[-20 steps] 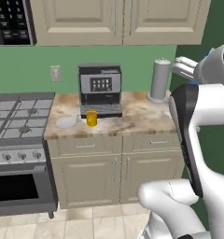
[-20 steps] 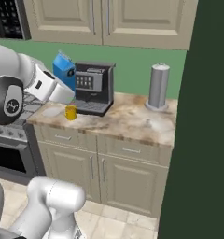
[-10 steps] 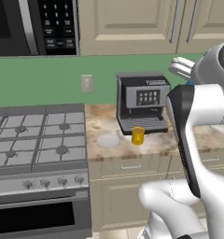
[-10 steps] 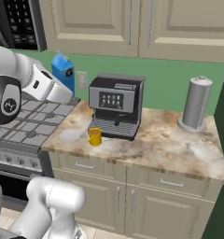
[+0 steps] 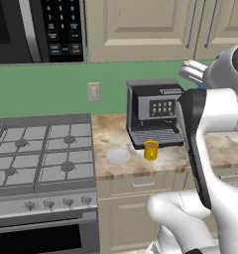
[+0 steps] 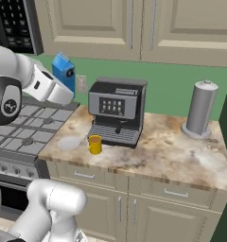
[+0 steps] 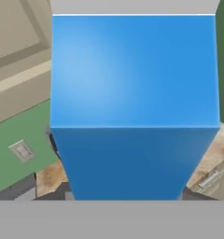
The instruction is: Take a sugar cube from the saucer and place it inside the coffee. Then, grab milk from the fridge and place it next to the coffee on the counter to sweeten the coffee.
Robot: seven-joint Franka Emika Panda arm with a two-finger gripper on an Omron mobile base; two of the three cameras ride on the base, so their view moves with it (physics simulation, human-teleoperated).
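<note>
My gripper is shut on the milk, a blue carton held in the air close in front of me, short of the counter. Seen from the hand, the milk is a large blue block close in front that hides the fingertips. In the left base view the hand sits high at the right with a sliver of blue behind it. The coffee, a yellow mug, stands on the counter in front of the machine. The white saucer lies just left of it. Sugar cube and fridge are out of view.
A black and grey coffee machine stands behind the mug. A grey canister stands at the counter's right end. A gas stove adjoins the counter on the left, with a microwave above. Cream cabinets hang overhead.
The whole picture has shifted: the base has driven closer and leftward along the counter, bringing more of the stove and microwave into view. The milk stays in my shut gripper.
</note>
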